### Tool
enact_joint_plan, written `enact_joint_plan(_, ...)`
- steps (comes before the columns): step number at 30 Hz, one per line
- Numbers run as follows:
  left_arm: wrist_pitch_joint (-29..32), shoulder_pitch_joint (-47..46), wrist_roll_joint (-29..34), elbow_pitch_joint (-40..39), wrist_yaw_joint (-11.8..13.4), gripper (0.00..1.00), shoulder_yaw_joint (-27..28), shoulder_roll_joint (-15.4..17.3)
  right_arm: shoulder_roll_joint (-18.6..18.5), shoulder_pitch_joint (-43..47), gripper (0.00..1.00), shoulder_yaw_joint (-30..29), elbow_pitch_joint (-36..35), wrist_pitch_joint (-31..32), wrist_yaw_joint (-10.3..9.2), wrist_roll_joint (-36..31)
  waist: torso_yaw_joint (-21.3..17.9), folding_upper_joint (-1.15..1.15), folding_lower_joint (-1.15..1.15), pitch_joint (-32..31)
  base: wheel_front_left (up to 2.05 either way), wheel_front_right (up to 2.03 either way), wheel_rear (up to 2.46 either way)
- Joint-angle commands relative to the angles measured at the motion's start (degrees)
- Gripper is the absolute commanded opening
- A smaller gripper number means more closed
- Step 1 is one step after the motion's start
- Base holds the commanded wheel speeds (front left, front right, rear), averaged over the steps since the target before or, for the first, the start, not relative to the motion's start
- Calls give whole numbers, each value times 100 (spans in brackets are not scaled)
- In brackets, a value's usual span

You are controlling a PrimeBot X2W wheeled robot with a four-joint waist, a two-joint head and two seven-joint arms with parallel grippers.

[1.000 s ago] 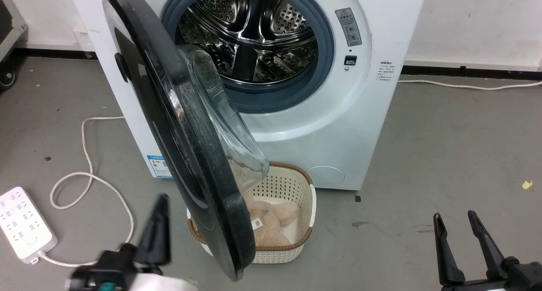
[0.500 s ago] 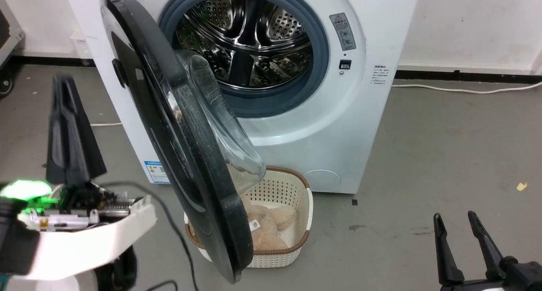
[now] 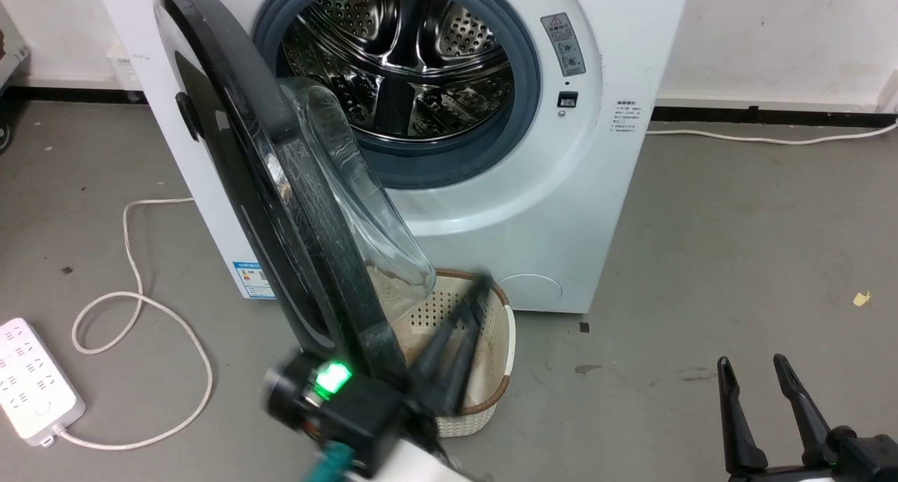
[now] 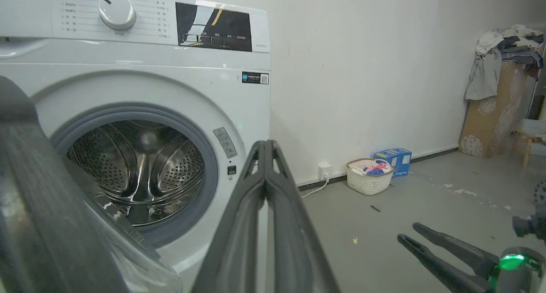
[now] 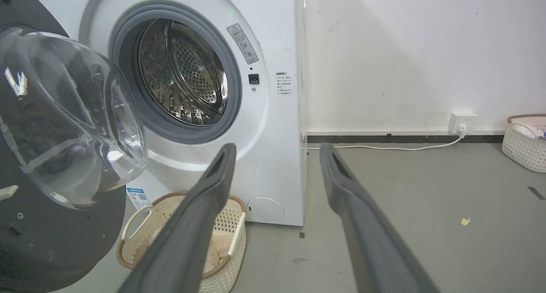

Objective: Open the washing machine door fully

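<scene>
The washing machine door [image 3: 280,187] is glossy black with a bulging clear glass bowl. It stands swung out about halfway from the white machine, nearly edge-on in the head view. My left gripper [image 3: 479,282] is blurred, low beside the door's bottom edge on its inner side and above the basket. Its fingers are pressed together, shut on nothing [image 4: 265,144]. The door [image 4: 38,207] rises just left of them, and I cannot tell whether they touch it. My right gripper [image 3: 752,366] hangs open at the lower right, far from the door [image 5: 42,242].
A cream wicker basket [image 3: 506,313] with beige laundry sits on the floor under the door. The steel drum opening [image 3: 400,68] is exposed. A white power strip [image 3: 31,377] and cable [image 3: 133,257] lie at the left. Another basket [image 4: 369,178] stands by the wall.
My left arm has swung from the left of the door, up and across to its lower inner side. The camera shifted slightly. The door's angle looks the same.
</scene>
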Motion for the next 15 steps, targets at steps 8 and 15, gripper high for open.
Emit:
enact_joint_plan(8, -67, 417, -167, 1359, 237, 0, -222, -7, 21, -131, 100, 19, 67, -25, 3, 101, 1, 0, 0, 54, 0, 0, 0)
enact_joint_plan(15, -382, 278, -409, 2234, 474, 0, 226, 4, 21, -152, 100, 77, 85, -25, 3, 102, 6, 0, 0, 123, 0, 0, 0)
